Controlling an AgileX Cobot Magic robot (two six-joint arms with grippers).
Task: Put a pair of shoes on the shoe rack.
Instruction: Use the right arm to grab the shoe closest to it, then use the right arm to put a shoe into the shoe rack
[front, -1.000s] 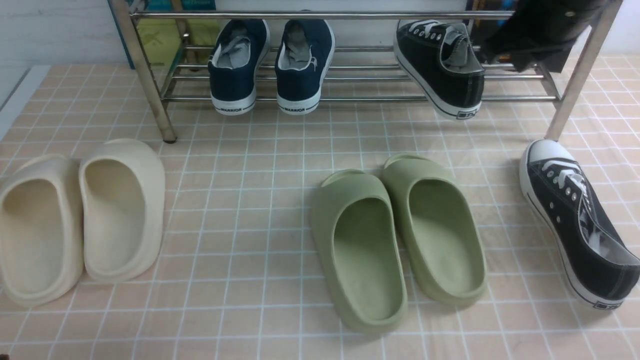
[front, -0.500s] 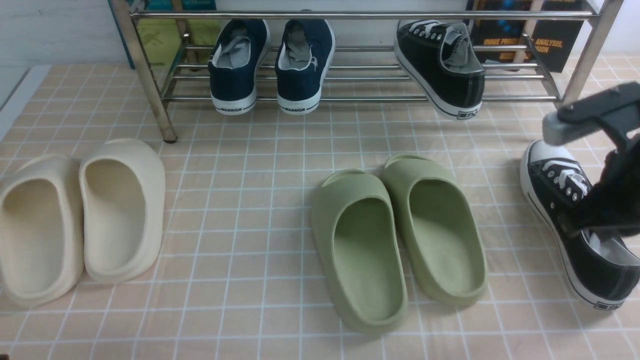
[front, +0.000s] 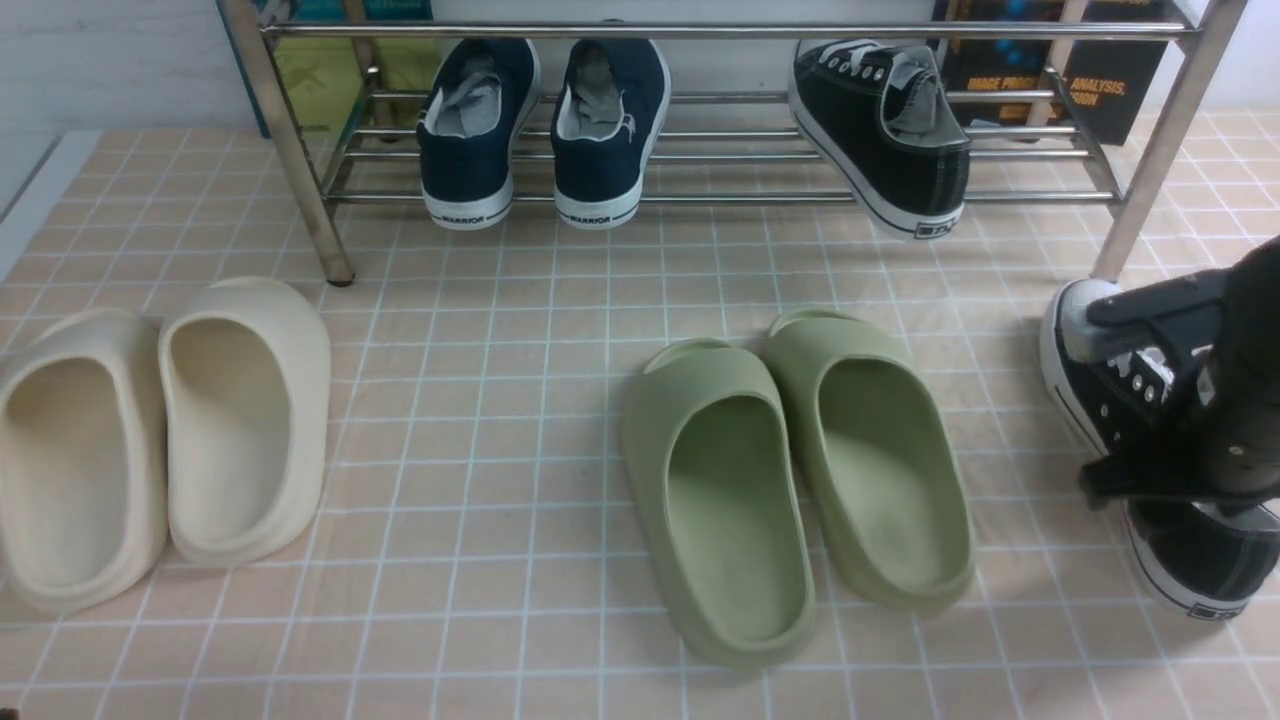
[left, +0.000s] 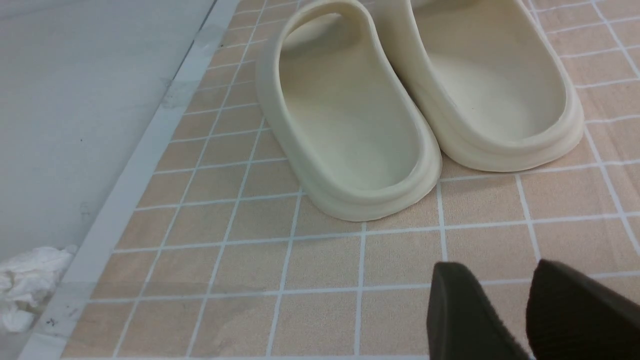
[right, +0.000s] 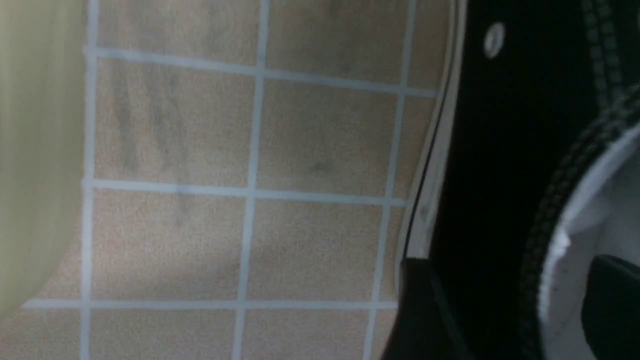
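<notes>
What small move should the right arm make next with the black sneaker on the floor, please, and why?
Probably close the right gripper on the side wall of the black sneaker. One finger sits outside the sole and the other inside the lining, apart, so the wall lies between them; its mate is already on the shoe rack.

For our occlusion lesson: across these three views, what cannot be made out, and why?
Floor sneaker middle: front view, hidden by the right arm.
Right hand: right wrist view, blurred, fingers cut by the edge.
Left hand: left wrist view, fingers cut by the edge; grip unclear.
Book title behind the shoe rack: front view, too small.
</notes>
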